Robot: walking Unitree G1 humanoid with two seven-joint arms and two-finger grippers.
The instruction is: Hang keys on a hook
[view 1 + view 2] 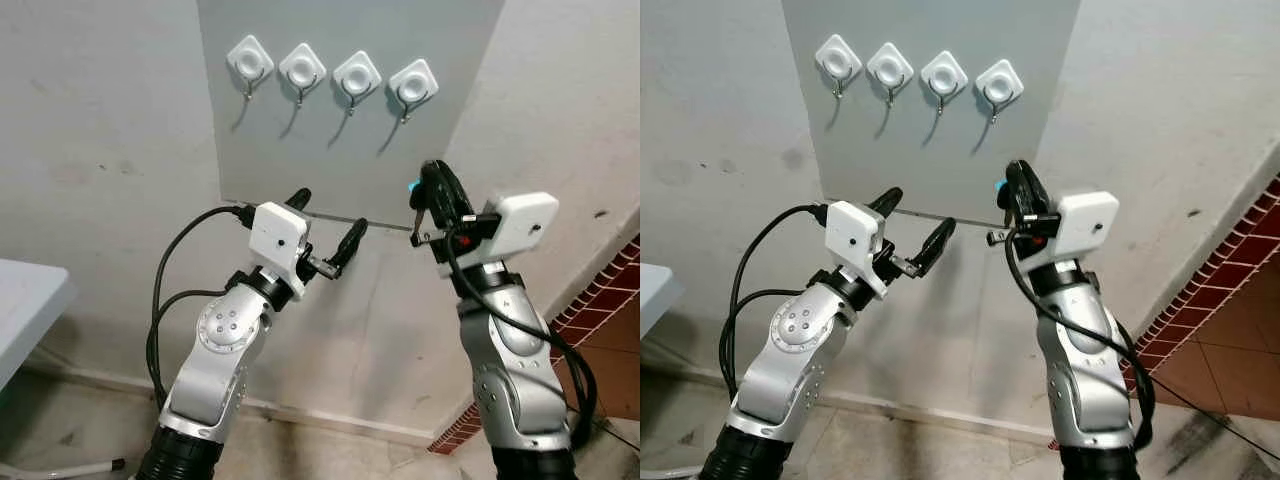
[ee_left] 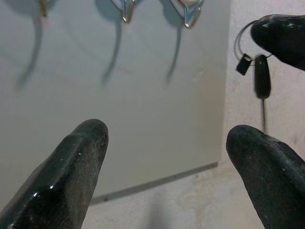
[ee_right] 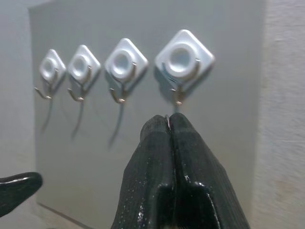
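Four white diamond-shaped hooks hang in a row on a grey wall panel (image 1: pixel 340 150); the rightmost hook (image 1: pixel 413 85) is nearest my right gripper. My right gripper (image 1: pixel 432 182) is raised just below and slightly right of that hook, shut on the key ring. In the right wrist view its fingertips (image 3: pixel 167 125) pinch a thin sliver of metal right under the rightmost hook (image 3: pixel 181 61). The keys (image 2: pixel 261 76), a ring with a dark fob, dangle below the right fingers in the left wrist view. My left gripper (image 1: pixel 325 222) stands open below the panel's lower edge, holding nothing.
A white table corner (image 1: pixel 25 300) juts in at the far left. Red tiled floor (image 1: pixel 605 320) lies at the lower right. Black cables (image 1: pixel 160 300) loop beside my left arm. Bare plaster wall surrounds the panel.
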